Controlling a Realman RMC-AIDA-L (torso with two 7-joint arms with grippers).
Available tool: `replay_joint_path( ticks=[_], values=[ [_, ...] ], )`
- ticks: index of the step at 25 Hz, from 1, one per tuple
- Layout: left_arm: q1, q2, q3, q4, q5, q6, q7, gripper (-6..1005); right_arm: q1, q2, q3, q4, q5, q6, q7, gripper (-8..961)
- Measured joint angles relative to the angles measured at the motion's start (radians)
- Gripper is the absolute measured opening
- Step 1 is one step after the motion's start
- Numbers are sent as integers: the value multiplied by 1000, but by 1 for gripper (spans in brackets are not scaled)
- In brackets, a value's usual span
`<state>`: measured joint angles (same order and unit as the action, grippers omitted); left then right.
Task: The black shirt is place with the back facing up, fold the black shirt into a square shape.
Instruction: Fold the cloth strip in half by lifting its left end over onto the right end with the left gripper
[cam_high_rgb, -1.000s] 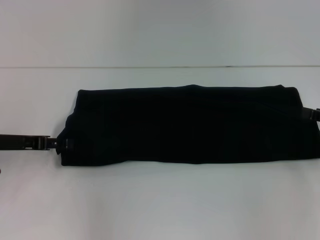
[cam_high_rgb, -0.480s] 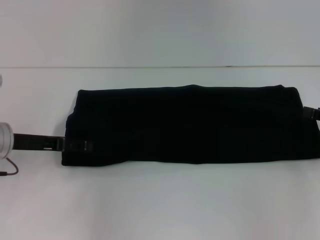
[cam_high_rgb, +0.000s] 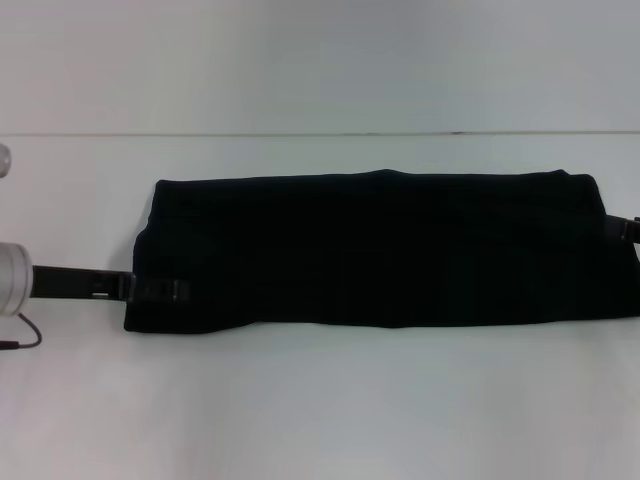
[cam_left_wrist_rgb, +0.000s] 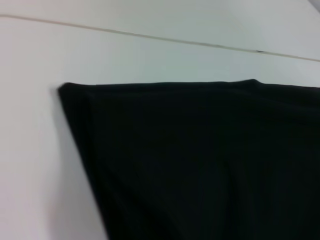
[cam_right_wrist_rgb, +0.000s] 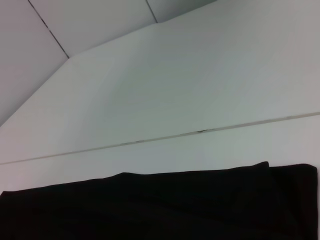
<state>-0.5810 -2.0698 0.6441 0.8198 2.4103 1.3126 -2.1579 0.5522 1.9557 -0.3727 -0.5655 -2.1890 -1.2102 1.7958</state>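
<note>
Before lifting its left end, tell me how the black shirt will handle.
Probably floppy: the shirt lies flat in a long folded band with soft, rounded edges, so a lifted end would likely droop and the layers might slide apart. It looks light. The left gripper sits at its left end.

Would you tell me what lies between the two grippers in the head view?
Only the black shirt, folded into a long band, spans from the left gripper to the right gripper, seen in the head view.
</note>
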Motion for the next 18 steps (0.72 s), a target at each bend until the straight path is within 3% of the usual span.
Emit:
replay_joint_path(
  ticks=[10,18],
  values=[
    [19,10,-12,30,35,-6,-6,809,0,-1,0,0,0,0,0,626],
    [44,11,-52,71,48,64,-11,809,2,-5,0,0,2,0,0,625]
  ],
)
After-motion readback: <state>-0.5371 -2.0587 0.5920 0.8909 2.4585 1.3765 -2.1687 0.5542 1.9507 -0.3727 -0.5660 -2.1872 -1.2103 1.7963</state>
